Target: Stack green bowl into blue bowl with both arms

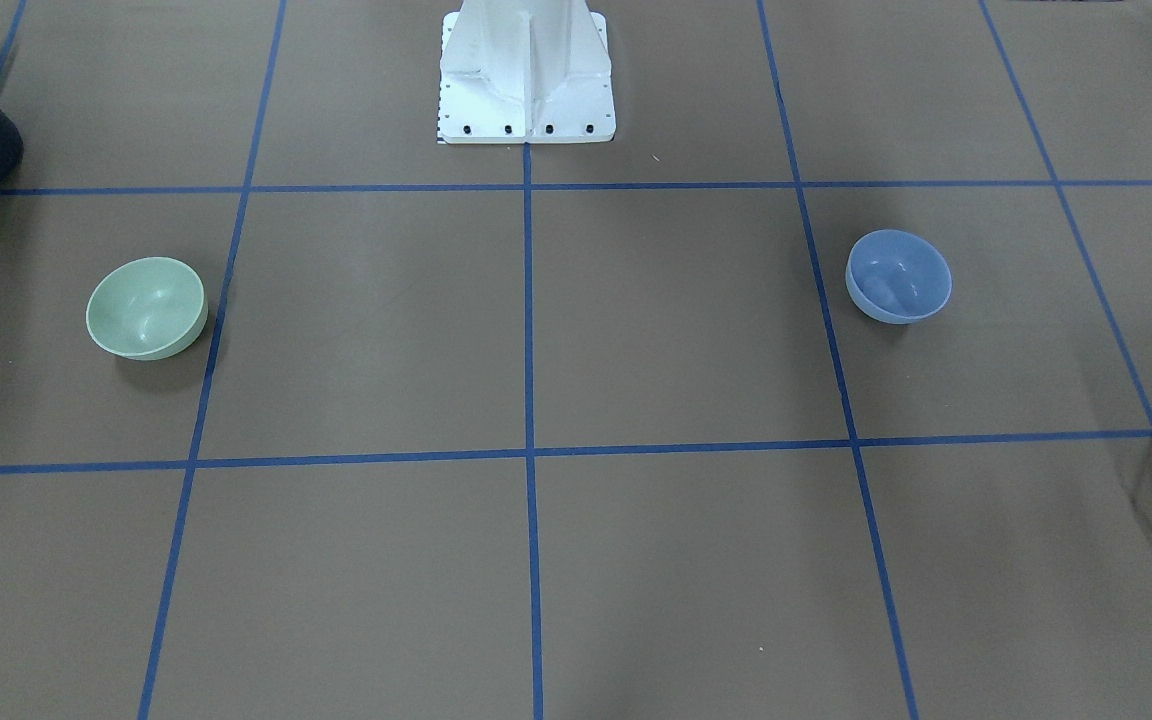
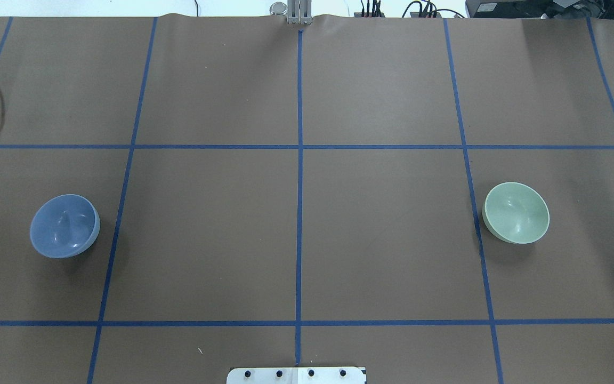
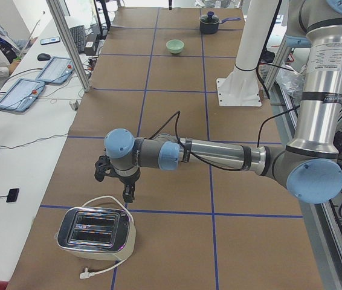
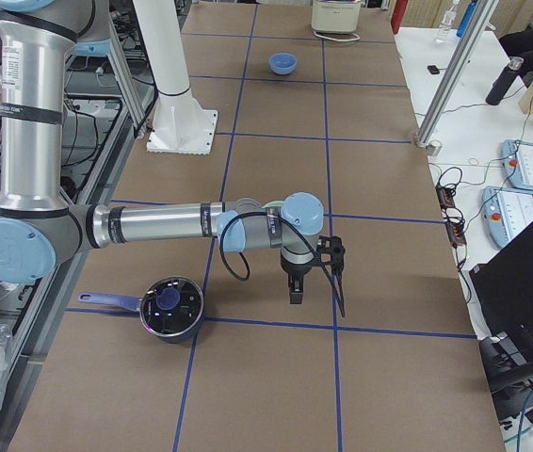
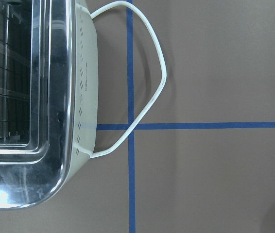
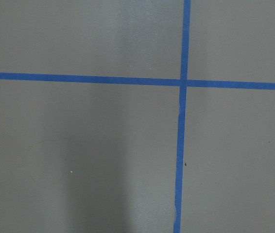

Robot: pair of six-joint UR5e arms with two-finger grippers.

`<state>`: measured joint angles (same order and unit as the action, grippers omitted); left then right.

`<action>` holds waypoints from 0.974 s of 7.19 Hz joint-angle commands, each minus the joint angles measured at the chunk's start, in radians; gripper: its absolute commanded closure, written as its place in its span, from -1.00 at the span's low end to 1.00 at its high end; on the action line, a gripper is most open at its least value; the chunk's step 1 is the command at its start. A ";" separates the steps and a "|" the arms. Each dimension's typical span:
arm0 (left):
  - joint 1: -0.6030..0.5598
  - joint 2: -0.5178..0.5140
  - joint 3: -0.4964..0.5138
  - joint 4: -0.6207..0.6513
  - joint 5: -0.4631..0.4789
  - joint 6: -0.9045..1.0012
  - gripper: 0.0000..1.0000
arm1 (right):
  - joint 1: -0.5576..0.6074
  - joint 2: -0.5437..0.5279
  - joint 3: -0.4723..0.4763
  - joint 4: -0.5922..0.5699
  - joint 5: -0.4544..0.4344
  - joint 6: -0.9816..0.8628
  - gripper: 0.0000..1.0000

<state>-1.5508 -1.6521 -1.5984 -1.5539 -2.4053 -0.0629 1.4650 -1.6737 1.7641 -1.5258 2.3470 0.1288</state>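
The green bowl [image 2: 516,212] stood upright and empty toward the right end of the table [image 2: 307,240], about midway between the near and far edges. The blue bowl [image 2: 64,225] stood likewise toward the left end, well apart from it, so stacking had not begun. The right gripper [image 4: 297,290] hung pointing down over bare table at the right end, near a pot [image 4: 170,306]. It was outside both central views. The green bowl is therefore judged to lie inward of it, toward the table's middle. The left gripper [image 3: 125,194] hung in the same way at the left end, just beside a toaster [image 3: 96,228], with the blue bowl judged inward of it. The right arm was the nearer to the green bowl and the left arm to the blue. Both bowls being round, no long axis governed the approach. The jaw opening of either gripper could not be told, as only side views showed them.
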 commanded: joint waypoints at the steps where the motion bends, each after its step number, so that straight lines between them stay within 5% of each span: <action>1: 0.000 0.000 0.000 0.001 0.000 0.000 -1.00 | -0.033 0.011 0.002 0.034 -0.005 0.000 -1.00; 7: 0.121 0.006 -0.106 -0.027 -0.008 -0.197 -1.00 | -0.054 0.011 0.014 0.055 0.074 0.021 -1.00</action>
<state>-1.4698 -1.6506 -1.6706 -1.5595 -2.4124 -0.1928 1.4251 -1.6624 1.7760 -1.4659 2.4076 0.1410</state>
